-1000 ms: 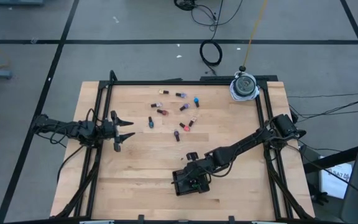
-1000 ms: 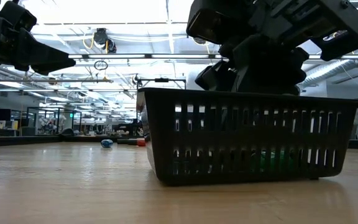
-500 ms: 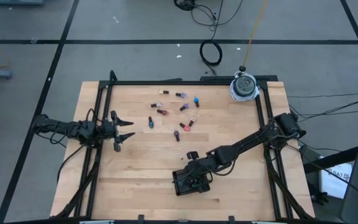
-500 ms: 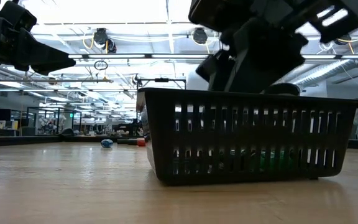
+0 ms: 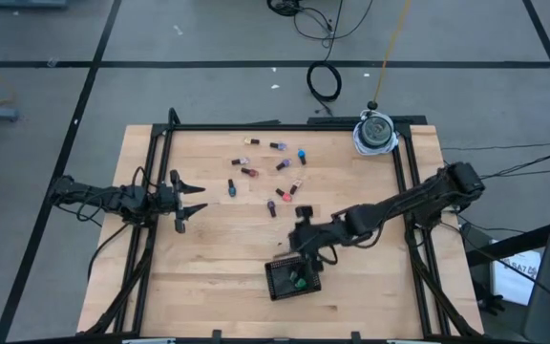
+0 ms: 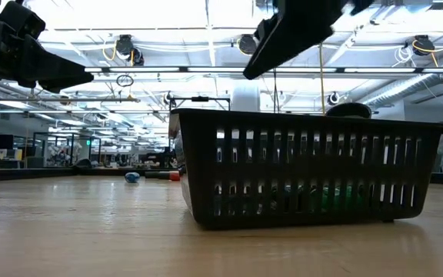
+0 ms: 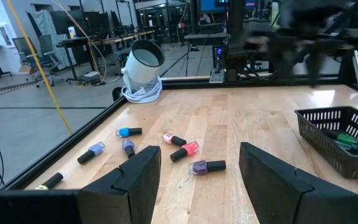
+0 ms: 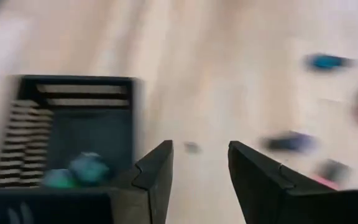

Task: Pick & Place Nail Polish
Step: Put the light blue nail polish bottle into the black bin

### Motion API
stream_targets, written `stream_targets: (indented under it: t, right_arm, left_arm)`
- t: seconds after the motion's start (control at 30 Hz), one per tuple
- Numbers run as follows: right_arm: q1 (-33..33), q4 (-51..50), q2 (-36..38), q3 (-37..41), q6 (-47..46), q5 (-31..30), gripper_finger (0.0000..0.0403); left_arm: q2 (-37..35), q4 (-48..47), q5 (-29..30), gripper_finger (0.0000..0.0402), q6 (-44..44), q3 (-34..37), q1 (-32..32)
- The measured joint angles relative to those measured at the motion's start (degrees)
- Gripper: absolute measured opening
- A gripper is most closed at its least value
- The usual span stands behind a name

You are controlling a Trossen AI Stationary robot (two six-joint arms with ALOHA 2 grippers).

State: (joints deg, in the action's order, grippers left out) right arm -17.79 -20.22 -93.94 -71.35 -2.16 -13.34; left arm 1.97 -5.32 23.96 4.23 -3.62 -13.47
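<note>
Left gripper (image 5: 191, 204) hangs parked near the table's left edge, its fingers spread with nothing between them, pointing across the wooden table (image 5: 218, 277) toward the loose nail polish bottles (image 5: 273, 177) that lie on their sides in a scatter over the far-middle of the boards, mostly apart from one another. From that arm's wrist view a blue bottle (image 7: 129, 132), a purple bottle (image 7: 207, 166) and a red bottle (image 7: 184, 150) show clearly, each with a dark cap. Further right, the right gripper (image 5: 303, 222) is in the air between the scatter and the black basket (image 5: 277, 283), which sits toward the near edge; its fingers (image 8: 156, 169) stand apart and empty. At least one green bottle (image 5: 297, 282) already rests inside the basket. At the far right corner lies a white cylinder (image 5: 375, 132) with a coiled cord. These bottles look small, rigid and light, probably glass and smooth, so they would likely roll or skid if nudged from the side; I judge the safest hold is across the body, fingers straddling the short width, closing gently, choosing one that lies clear of its neighbours.
</note>
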Motion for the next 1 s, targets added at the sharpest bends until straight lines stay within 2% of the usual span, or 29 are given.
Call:
stream_targets:
  t: [0.13, 0.27, 0.4, 0.57, 0.7, 0.8, 1.0]
  right_arm:
    - [2.9, -2.4, 1.9, 0.5, 0.3, -6.0, 0.0151]
    - [7.9, 2.9, 4.1, 4.8, 2.1, -6.1, 0.0156]
    - [16.1, 8.4, 5.8, 9.6, 2.2, -5.9, 0.0166]
    - [29.0, 9.8, 6.3, 12.5, -0.4, -5.8, 0.0186]
    - [37.8, 10.0, 4.6, 13.3, -4.2, 2.1, 0.0206]
    - [41.8, 9.8, 2.9, 13.4, -6.8, 7.8, 0.0221]
    - [42.8, 19.1, -2.7, 13.4, -5.0, 9.0, 0.0232]
  left_arm:
    - [0.0, 0.0, 0.0, 0.0214, 0.0, 0.0, 0.0]
    - [0.0, 0.0, 0.0, 0.0214, 0.0, 0.0, 0.0]
    - [0.0, 0.0, 0.0, 0.0214, 0.0, 0.0, 0.0]
    - [0.0, 0.0, 0.0, 0.0214, 0.0, 0.0, 0.0]
    - [0.0, 0.0, 0.0, 0.0214, 0.0, 0.0, 0.0]
    - [0.0, 0.0, 0.0, 0.0214, 0.0, 0.0, 0.0]
    - [0.0, 0.0, 0.0, 0.0214, 0.0, 0.0, 0.0]
